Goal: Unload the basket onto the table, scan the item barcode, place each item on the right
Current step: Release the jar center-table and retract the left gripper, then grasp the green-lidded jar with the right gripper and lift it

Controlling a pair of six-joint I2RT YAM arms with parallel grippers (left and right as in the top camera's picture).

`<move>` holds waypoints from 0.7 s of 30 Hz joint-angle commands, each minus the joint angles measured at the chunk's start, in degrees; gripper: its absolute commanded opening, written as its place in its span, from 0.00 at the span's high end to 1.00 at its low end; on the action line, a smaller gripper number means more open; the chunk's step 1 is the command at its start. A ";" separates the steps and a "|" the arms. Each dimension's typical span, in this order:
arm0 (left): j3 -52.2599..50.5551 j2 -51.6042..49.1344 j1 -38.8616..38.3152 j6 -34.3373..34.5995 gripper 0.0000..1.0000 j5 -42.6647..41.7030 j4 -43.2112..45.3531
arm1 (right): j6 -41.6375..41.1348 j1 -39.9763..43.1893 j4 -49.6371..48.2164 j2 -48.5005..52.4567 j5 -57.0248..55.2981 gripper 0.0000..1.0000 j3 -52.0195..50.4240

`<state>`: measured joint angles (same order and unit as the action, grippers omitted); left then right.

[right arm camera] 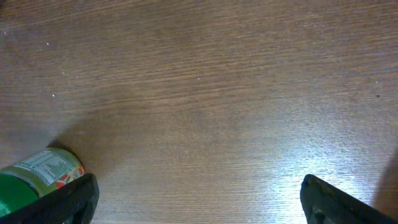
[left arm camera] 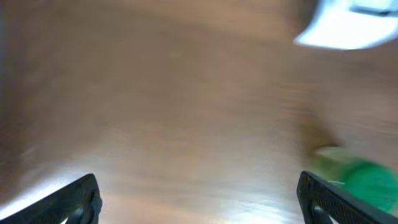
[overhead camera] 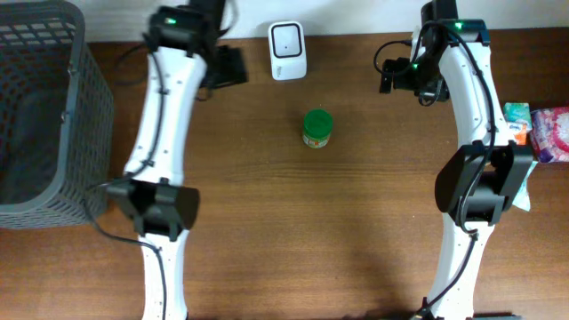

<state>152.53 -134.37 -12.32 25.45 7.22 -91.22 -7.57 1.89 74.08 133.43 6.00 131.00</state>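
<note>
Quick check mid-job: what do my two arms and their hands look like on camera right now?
The left arm and right arm are built alike: slim white links joined by chunky black joints, thin black cables running alongside, and a small green light near the wrist. The left hand and right hand each have two flat black fingers.

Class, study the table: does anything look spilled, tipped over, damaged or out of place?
Nothing stands out. The green-lidded jar stands upright near the middle of the table, apart from the white scanner at the far edge. No spill shows on the wood. The left wrist view is blurred, so it adds little.
</note>
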 commanded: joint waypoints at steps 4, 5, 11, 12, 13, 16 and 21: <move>-11.02 0.11 8.24 -1.09 0.01 3.10 1.05 | -0.44 -0.33 -0.02 -0.85 -0.68 0.01 -0.33; -12.00 0.11 8.37 -1.11 0.01 3.13 2.25 | -0.44 -0.33 0.00 -0.85 -0.68 0.01 -0.33; -12.59 0.11 8.37 -1.11 0.01 3.13 2.23 | -1.11 -0.39 4.76 -0.85 24.44 0.01 -0.33; -12.59 0.11 8.37 -1.09 0.01 3.13 2.23 | -1.11 -0.57 4.74 -0.85 33.92 0.01 -0.33; -12.59 0.11 8.37 -1.11 0.01 3.13 2.23 | -1.09 -0.98 4.74 -0.85 40.19 0.01 -0.33; -12.59 0.11 8.37 -1.11 0.01 3.13 2.23 | -7.02 -3.80 2.93 -0.85 43.60 0.01 -0.33; -12.59 0.11 8.37 -1.11 0.01 3.13 2.23 | -35.50 -11.69 2.64 -0.85 15.43 0.01 -0.35</move>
<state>140.25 -134.50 -4.05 25.06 9.72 -89.10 -30.33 -6.55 76.69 133.43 34.59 130.96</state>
